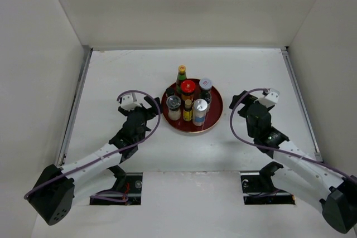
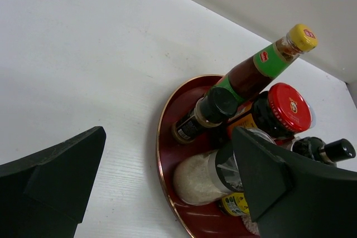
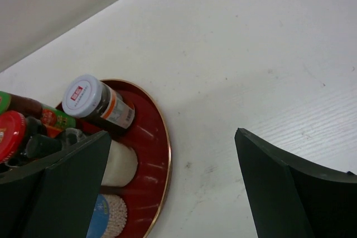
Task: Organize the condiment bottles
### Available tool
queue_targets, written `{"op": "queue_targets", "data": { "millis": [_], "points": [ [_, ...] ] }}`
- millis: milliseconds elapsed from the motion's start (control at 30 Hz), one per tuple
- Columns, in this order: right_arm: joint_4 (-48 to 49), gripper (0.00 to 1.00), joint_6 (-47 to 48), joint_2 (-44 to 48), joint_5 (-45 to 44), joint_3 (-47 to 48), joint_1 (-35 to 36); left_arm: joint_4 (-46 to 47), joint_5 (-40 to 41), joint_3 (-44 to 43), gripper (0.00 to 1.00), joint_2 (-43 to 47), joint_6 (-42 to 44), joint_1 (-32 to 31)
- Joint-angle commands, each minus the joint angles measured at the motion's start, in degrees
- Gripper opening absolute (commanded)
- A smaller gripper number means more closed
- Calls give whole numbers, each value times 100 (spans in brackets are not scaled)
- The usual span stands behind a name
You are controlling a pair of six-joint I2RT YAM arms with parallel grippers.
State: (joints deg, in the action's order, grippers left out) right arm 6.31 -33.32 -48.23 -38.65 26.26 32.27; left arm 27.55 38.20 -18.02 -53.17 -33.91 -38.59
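The condiment bottles stand together on a round red tray (image 1: 218, 107) at mid-table. They are a green yellow-capped bottle (image 1: 182, 74), a red-lidded jar (image 1: 188, 88), a grey-lidded dark jar (image 1: 206, 87), a clear shaker (image 1: 174, 107), a slim amber bottle (image 1: 188, 110) and a tall white one (image 1: 199, 112). My left gripper (image 1: 153, 108) stands open just left of the tray, nothing held. In the left wrist view the shaker (image 2: 203, 178) and a black-capped bottle (image 2: 207, 113) show past the tray rim (image 2: 160, 137). My right gripper (image 1: 244, 111) is open to the tray's right, apart from the rim (image 3: 168, 154) and the grey-lidded jar (image 3: 98, 105).
White walls close in the table on the left, back and right. Two dark cutouts with cables (image 1: 120, 188) (image 1: 262, 189) sit by the arm bases at the near edge. Purple cables loop over both wrists.
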Motion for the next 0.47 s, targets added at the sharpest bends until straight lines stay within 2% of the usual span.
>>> {"op": "queue_targets", "data": {
  "millis": [0, 433],
  "points": [
    [494, 100, -201, -81, 481, -60, -216, 163, 56, -228, 100, -61, -63, -39],
    [1066, 100, -218, -969, 482, -121, -402, 49, 56, -307, 100, -264, -37, 14]
  ]
}}
